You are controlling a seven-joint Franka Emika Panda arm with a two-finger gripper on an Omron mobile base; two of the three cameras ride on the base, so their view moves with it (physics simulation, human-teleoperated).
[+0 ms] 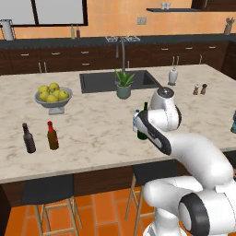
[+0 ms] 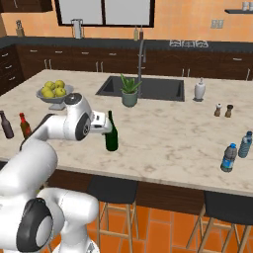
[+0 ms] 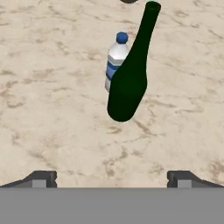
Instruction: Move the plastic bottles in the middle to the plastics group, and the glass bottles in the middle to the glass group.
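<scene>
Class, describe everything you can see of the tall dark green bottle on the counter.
The green bottle is dark, glossy and glass-like, with a rounded body narrowing into a long thin neck. It stands upright on the marble counter, in front of the potted plant. The end effector is open and apart from it.

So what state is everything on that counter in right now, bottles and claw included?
Green bottle: upright, not gripped.
Water bottles: two upright, capped, at the counter's right end, a third beside the green bottle.
Dark bottles: both upright at the left end.
Gripper: open, empty, facing the green bottle.
Bowl: holds yellow fruit.
Faucet: no water visible.
</scene>
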